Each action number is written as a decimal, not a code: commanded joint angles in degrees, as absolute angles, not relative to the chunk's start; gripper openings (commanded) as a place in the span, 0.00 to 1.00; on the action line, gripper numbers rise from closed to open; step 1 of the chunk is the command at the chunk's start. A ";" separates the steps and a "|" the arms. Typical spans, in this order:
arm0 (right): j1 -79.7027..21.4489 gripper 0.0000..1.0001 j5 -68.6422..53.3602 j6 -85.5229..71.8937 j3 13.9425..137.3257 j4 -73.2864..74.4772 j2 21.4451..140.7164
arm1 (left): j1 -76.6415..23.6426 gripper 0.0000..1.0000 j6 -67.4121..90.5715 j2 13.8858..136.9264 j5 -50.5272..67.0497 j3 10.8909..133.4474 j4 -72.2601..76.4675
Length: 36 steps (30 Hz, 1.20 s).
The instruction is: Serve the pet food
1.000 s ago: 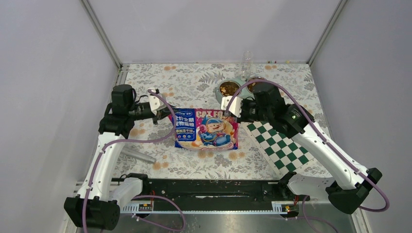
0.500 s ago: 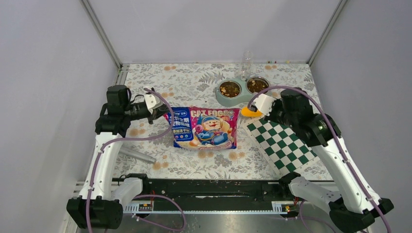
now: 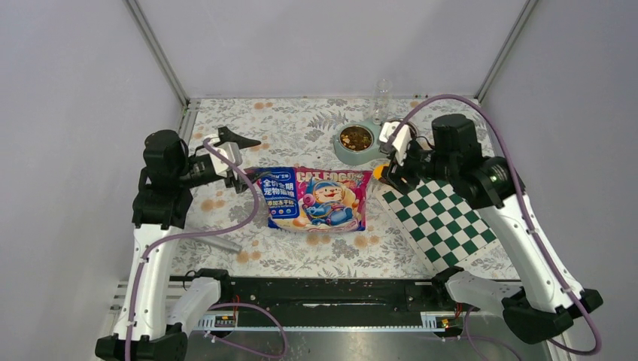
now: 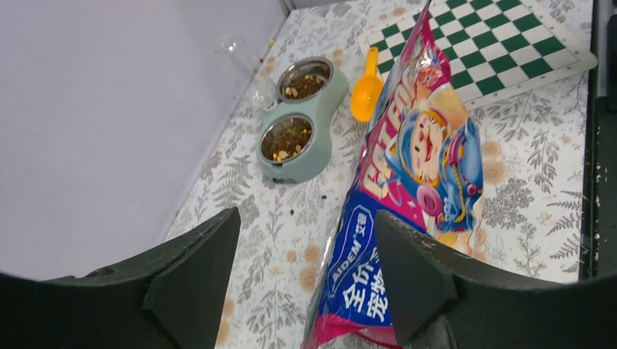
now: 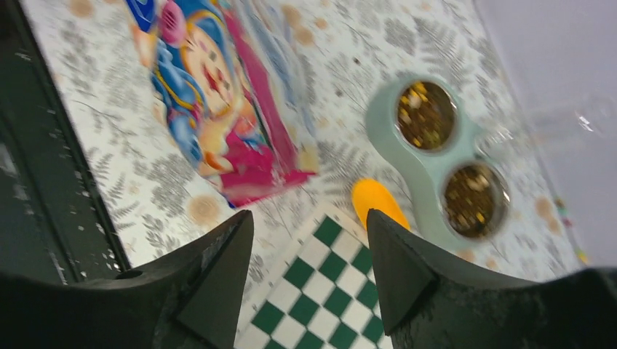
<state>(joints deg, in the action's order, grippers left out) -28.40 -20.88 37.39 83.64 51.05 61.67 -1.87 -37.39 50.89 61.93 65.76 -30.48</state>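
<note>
Two grippers hang empty, fingers apart: the left gripper (image 4: pixel 305 240) near the bag (image 3: pixel 320 198), the right gripper (image 5: pixel 309 225) near the scoop (image 5: pixel 375 200). Pet food (image 4: pixel 289 139) fills the double bowl (image 4: pixel 305 163) by the table's (image 3: pixel 301 120) far edge. Serving looks finished; next probably grasping the scoop. Floral cloth, bare white walls (image 3: pixel 323 45).

Pet food (image 3: pixel 355 138): small brown and tan dry pellets, loose, in a shallow heap inside each of the two round metal bowls (image 4: pixel 266 137) of a pale green twin feeder (image 4: pixel 309 164). It sits at the far side of the desk (image 3: pixel 301 120), right of centre. Both bowls are partly filled, with a few lighter pieces on top.
</note>
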 commanded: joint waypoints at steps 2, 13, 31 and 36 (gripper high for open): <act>-28.52 0.66 -35.17 35.59 84.10 44.60 67.20 | -5.84 0.70 -23.54 49.16 56.91 65.12 -17.00; -29.65 0.57 -38.51 39.19 83.18 42.05 73.31 | -7.81 0.79 14.34 48.43 24.90 62.14 7.04; -32.69 0.04 -34.57 41.75 83.16 41.77 76.62 | -17.53 0.97 5.96 57.13 40.60 70.55 -8.40; -32.99 0.00 -33.33 41.72 81.37 38.56 74.58 | -28.38 0.93 -8.71 63.66 39.28 77.44 -22.70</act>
